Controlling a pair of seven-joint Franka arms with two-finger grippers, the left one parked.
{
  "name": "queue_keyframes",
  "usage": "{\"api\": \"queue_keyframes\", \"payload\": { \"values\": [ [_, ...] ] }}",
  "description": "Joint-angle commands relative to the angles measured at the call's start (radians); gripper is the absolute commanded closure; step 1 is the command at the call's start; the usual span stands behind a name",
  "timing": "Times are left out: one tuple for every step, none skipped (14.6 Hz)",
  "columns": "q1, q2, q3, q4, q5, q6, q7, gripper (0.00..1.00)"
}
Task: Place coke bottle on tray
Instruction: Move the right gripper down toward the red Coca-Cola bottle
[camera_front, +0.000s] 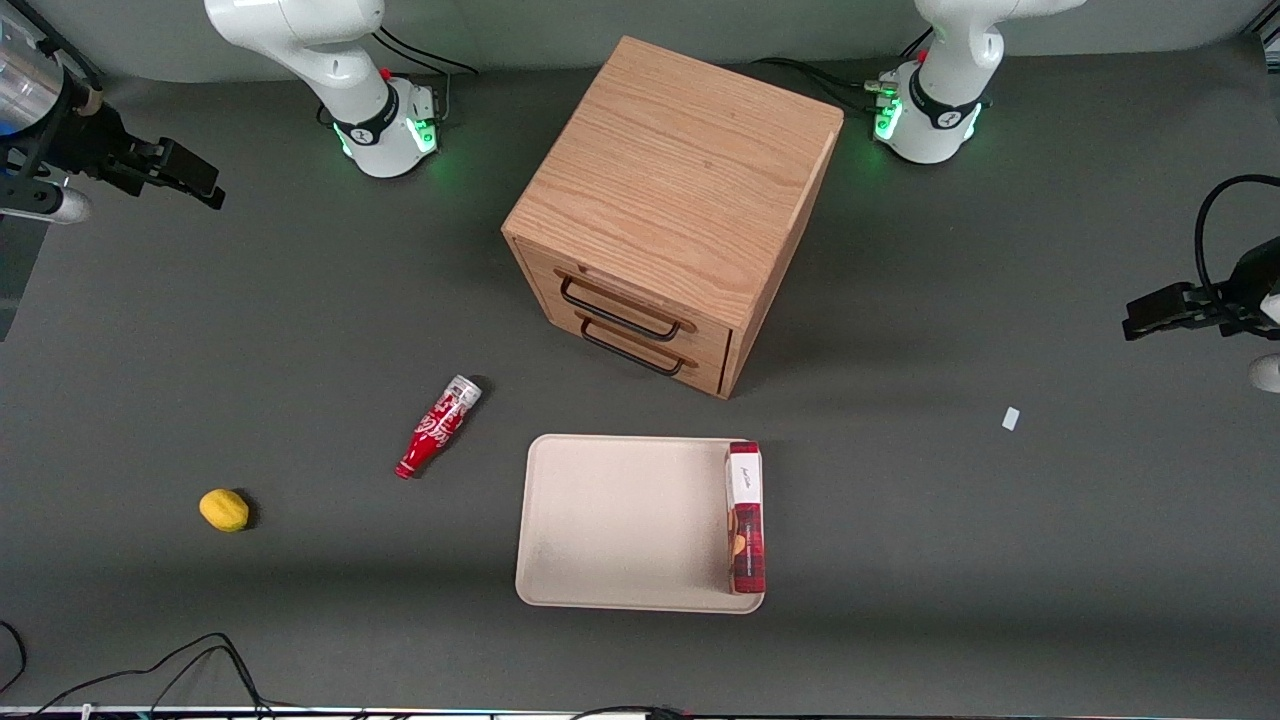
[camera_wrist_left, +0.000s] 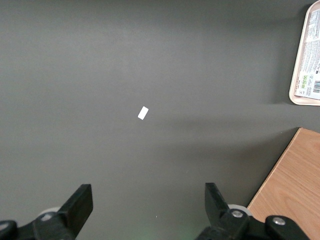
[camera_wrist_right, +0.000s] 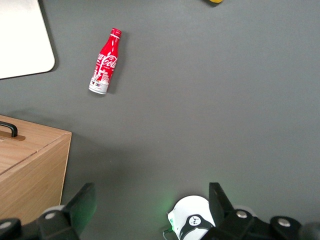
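Spread wide and holding nothing, the right arm's black two-finger end effector (camera_front: 190, 182) hangs high above the working arm's end of the dark grey counter (camera_front: 950, 560), well apart from everything it has to deal with. In the right wrist view its two fingers (camera_wrist_right: 80, 205) stand far apart with bare surface and part of a white robot base between them.

The small red contour-shaped coke bottle with white script logo (camera_front: 438, 427) lies on its side on the counter, untouched. Its silvery flat base points toward the light oak two-drawer cabinet with black wire handles (camera_front: 675, 215), and its red-capped neck points toward the front camera. It rests beside the large rectangular cream-beige tray with rounded corners and a low rim (camera_front: 600, 520), near it but not touching. A flat rectangular red box with a white end (camera_front: 745, 517) already lies in the tray along the edge toward the parked arm's end, leaving most of the tray bare. A small yellow lemon (camera_front: 224, 509) sits on the counter toward the working arm's end, nearer the front camera than the bottle.

By my reading, the task is at its very start: the reach toward the bottle is not yet made. The next move calls for carrying the end effector over the bottle, turning the wrist so the fingers straddle the body across its long axis, then lowering to close on the wider part, where a round, smooth body is less likely to roll away.
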Motion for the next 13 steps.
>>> {"api": "queue_keyframes", "payload": {
  "values": [
    [0.002, -0.012, -0.011, 0.001, 0.022, 0.003, 0.015, 0.00],
    [0.002, -0.007, -0.012, 0.012, 0.022, 0.003, 0.029, 0.00],
    [0.002, -0.001, -0.014, 0.022, 0.022, -0.001, 0.026, 0.00],
    [0.003, 0.002, -0.011, 0.020, 0.022, -0.003, 0.026, 0.00],
    [0.003, 0.020, -0.008, 0.021, 0.023, 0.011, 0.026, 0.00],
    [0.005, 0.043, -0.002, 0.029, 0.022, 0.028, 0.027, 0.00],
    [0.005, 0.066, 0.006, 0.033, 0.029, 0.052, 0.047, 0.00],
    [0.005, 0.104, 0.015, 0.029, 0.061, 0.078, 0.100, 0.00],
    [0.008, 0.167, 0.029, 0.027, 0.093, 0.110, 0.166, 0.00],
    [0.011, 0.238, 0.064, 0.029, 0.098, 0.152, 0.258, 0.00],
    [0.009, 0.308, 0.090, 0.023, 0.098, 0.207, 0.346, 0.00],
    [0.014, 0.383, 0.104, 0.020, 0.098, 0.259, 0.433, 0.00],
    [0.016, 0.452, 0.130, 0.019, 0.092, 0.294, 0.516, 0.00]
  ]
}}
